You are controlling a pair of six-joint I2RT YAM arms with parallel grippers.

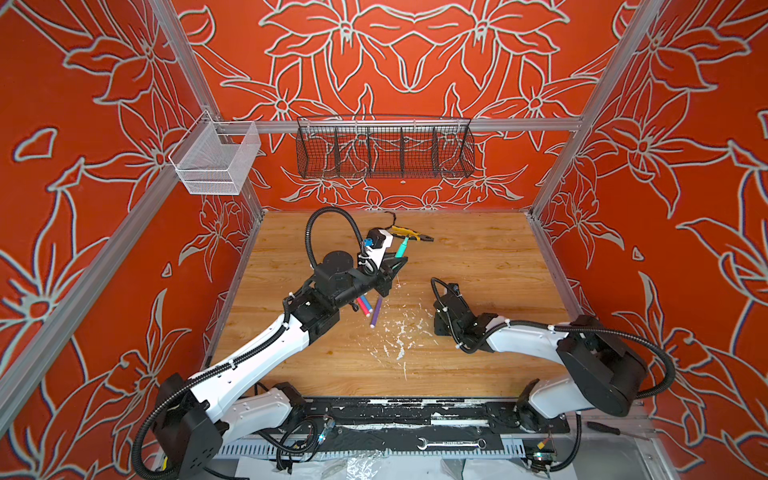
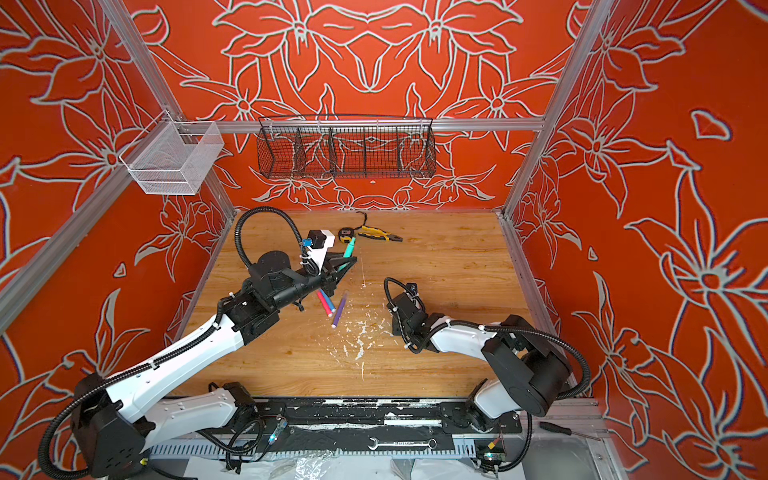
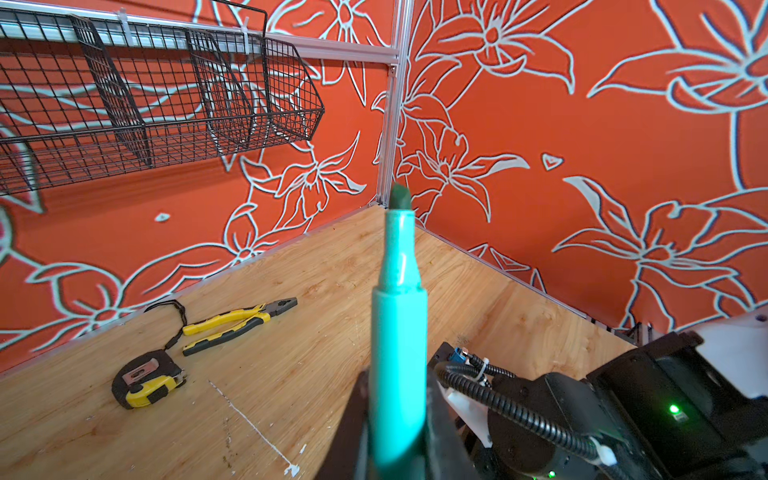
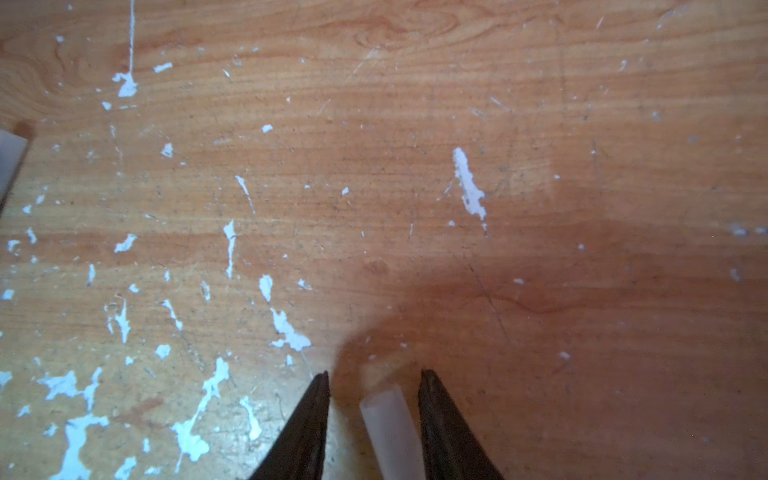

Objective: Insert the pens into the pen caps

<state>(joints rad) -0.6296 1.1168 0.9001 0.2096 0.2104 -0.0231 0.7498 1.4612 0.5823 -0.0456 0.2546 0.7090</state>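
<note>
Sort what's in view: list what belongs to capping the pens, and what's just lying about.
For the job: green pen in the left gripper; clear cap between the open jaws of the right gripper; pink-red pen, blue pen and purple pen on the table.
Lying about: pliers, tape measure, wrench, black wire basket.

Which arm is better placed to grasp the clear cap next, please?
The right: the right gripper is astride the cap, jaws open around it, while the left gripper is shut on the green pen.

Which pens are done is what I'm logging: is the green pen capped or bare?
Bare. In the left wrist view the green pen shows its dark felt tip exposed, with no cap over it.
</note>
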